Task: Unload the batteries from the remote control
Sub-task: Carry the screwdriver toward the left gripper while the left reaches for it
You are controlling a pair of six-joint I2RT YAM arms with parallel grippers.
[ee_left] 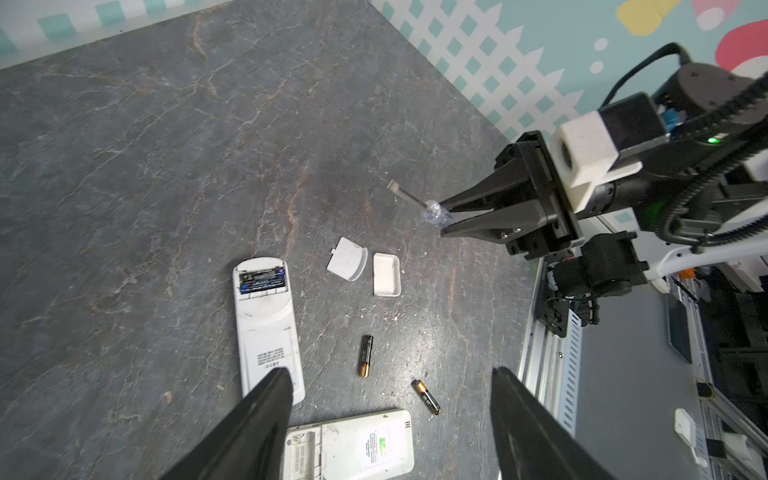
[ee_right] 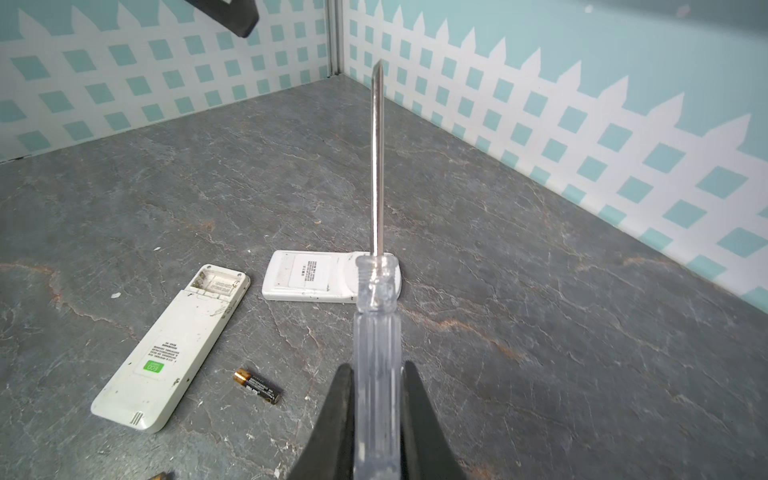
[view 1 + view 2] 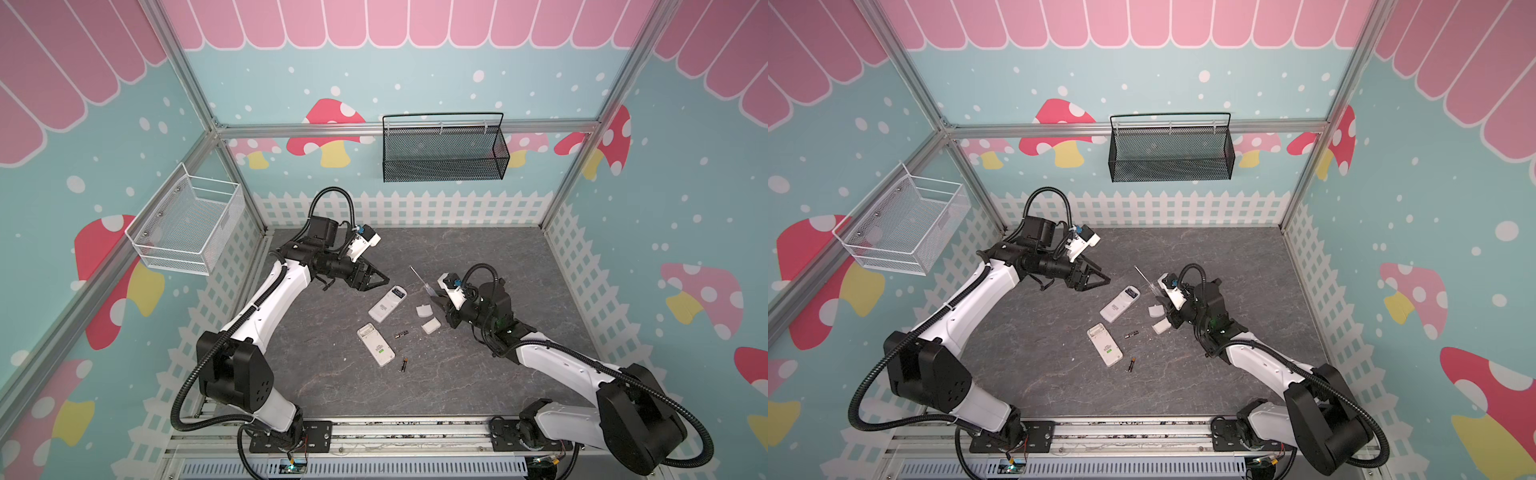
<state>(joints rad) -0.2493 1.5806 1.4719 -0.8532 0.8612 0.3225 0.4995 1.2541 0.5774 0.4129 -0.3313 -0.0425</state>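
Note:
Two white remotes lie face down mid-table. The farther remote point(image 3: 387, 304) point(image 1: 266, 328) keeps two bluish-marked batteries point(image 1: 262, 279) in its uncovered compartment. The nearer remote point(image 3: 375, 344) point(image 2: 174, 345) has an empty compartment. Two gold-ended batteries lie loose beside it, one point(image 3: 401, 334) point(image 1: 365, 355) and another point(image 3: 403, 364) point(image 1: 426, 397). My left gripper point(image 3: 380, 282) point(image 1: 390, 372) hovers open just behind the farther remote, holding nothing. My right gripper point(image 3: 436, 296) point(image 2: 377, 370) is shut on the clear-handled screwdriver point(image 3: 419, 278) point(image 2: 377, 324), right of the remotes, with the blade pointing toward the back.
Two small white covers point(image 3: 423, 311) point(image 3: 431, 325) lie under the right gripper. A white wire basket point(image 3: 187, 220) hangs on the left wall and a black mesh basket point(image 3: 444, 149) on the back wall. A metal rail point(image 3: 374, 428) runs along the front edge.

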